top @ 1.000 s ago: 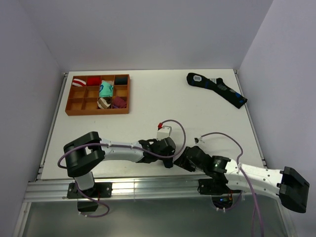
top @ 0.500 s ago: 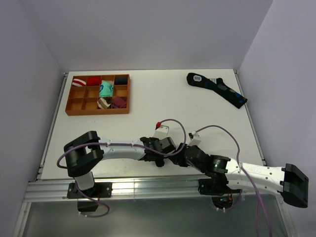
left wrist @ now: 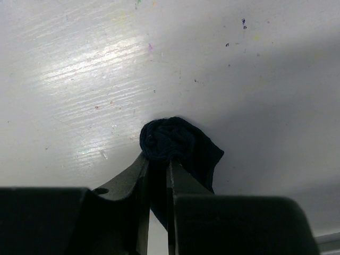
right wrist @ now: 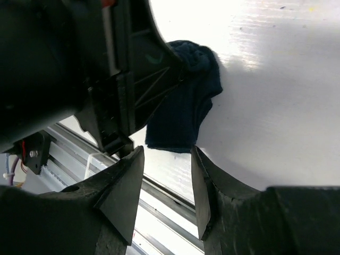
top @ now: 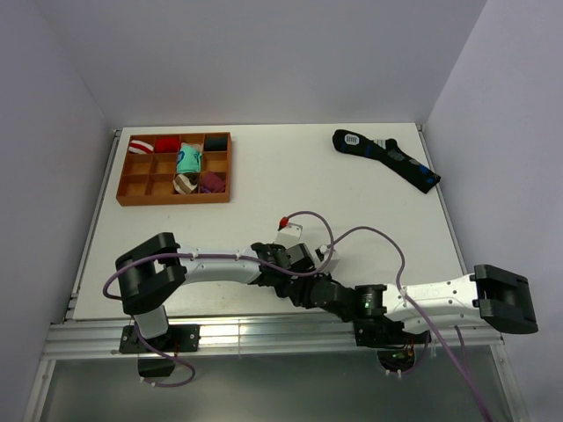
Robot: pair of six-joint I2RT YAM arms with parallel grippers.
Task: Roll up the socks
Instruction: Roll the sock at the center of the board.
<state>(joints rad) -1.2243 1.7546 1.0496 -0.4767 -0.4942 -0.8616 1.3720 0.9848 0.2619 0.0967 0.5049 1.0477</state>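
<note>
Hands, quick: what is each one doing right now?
Left hand: closed on the rolled end of the navy socks.
Right hand: open, holding nothing.

Socks [left wrist: 178,146]: I see them on the table [top: 290,176] near its front edge, between the fingers of my left gripper [left wrist: 158,162].
Right gripper [right wrist: 167,154]: just right of the socks, facing my left gripper.
Tray [top: 173,200]: far left, sock bundles [top: 188,161] in its compartments.
Long sock [top: 387,158]: far right corner, well apart from the tray.
</note>
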